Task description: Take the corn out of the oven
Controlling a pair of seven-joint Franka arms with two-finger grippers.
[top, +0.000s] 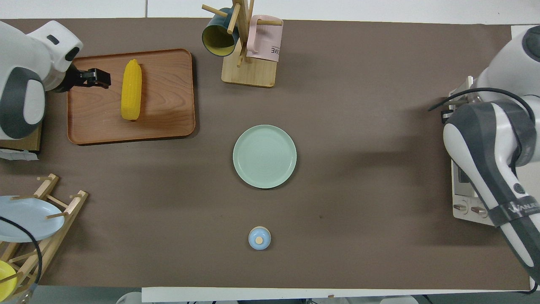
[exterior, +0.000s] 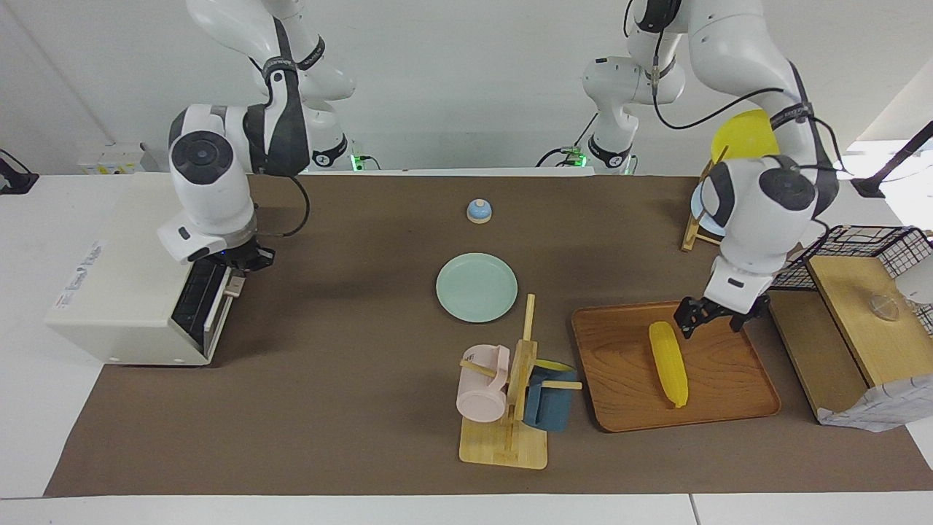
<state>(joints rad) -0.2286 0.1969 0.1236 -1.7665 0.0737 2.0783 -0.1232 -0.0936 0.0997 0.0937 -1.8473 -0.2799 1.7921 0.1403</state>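
Lying on the wooden tray, the corn is let go by the spread left gripper, best lifted straight up; the right gripper, state unreadable, is kept at the oven.

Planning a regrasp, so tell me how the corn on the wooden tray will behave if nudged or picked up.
The corn looks bumpy and rigid, so it will probably hold its shape but may slip in a light pinch. Its rounded, tapered body lies flat on the wooden tray, so a sideways nudge would likely roll it in a curve. The tray's raised rim should stop it.
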